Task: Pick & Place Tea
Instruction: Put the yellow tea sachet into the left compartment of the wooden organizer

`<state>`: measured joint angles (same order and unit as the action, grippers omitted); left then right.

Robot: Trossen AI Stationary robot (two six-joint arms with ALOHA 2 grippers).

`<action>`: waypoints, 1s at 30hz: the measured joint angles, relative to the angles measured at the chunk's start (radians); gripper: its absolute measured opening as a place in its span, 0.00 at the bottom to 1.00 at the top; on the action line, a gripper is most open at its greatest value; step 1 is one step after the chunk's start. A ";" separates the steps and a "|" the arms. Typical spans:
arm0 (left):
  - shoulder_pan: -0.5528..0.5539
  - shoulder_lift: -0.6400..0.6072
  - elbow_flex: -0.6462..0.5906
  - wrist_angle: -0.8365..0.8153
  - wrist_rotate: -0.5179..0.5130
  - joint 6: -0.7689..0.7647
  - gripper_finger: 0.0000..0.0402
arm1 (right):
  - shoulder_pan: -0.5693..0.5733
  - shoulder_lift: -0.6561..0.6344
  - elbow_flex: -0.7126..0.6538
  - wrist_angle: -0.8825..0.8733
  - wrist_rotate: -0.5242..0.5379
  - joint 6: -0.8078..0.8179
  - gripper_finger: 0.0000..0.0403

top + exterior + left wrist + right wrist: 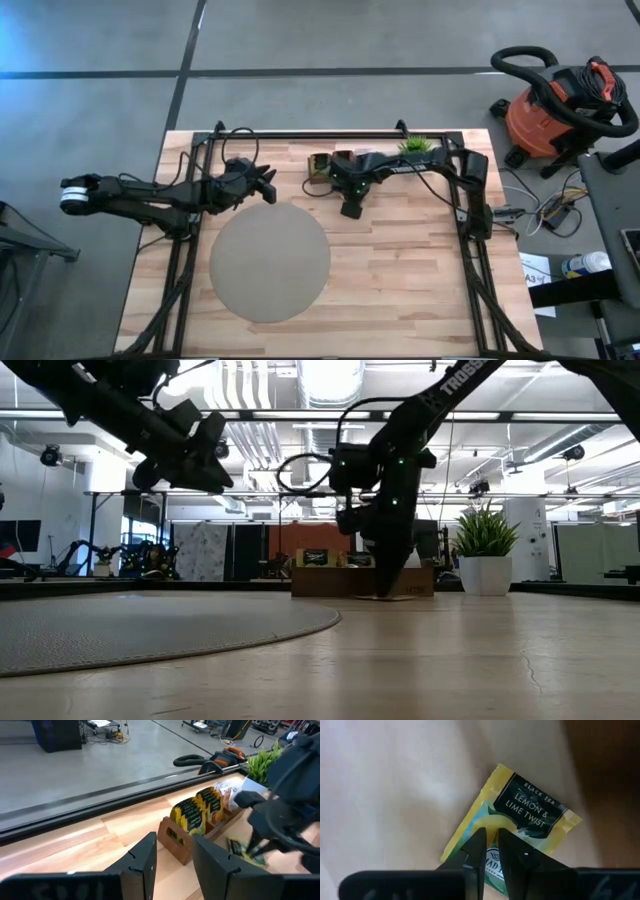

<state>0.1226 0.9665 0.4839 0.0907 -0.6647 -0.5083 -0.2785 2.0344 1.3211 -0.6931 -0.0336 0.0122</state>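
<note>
right wrist view: the right hand (488,851) pinches narrow over a yellow tea sachet (520,815) lying flat on the bench (395,785), apparently mid-grasp, while the left hand (172,855) hovers released.

the high view is bright and even, and the wooden table (400,270) has only soft shadows under the arms. in the low view, long ceiling lights (330,375) glare white and make the arms look like dark shapes. the left wrist view is a bit blurry at the edges. in the right wrist view, the yellow tea sachet (520,815) is sharp, but the wood around it is washed out.
</note>
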 joint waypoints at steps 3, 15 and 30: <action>0.000 0.000 0.000 -0.001 0.000 0.016 0.29 | 0.027 -0.001 -0.019 0.071 -0.091 0.048 0.12; 0.009 0.050 -0.150 0.049 0.192 -0.263 0.29 | 0.130 0.012 -0.007 0.300 -0.189 0.200 0.12; 0.008 0.371 -0.108 0.300 0.461 -0.420 0.29 | 0.189 0.001 -0.002 0.360 -0.237 0.221 0.12</action>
<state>0.1310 1.3379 0.3759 0.3911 -0.2032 -0.9281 -0.0898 2.0351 1.3190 -0.3329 -0.2709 0.2335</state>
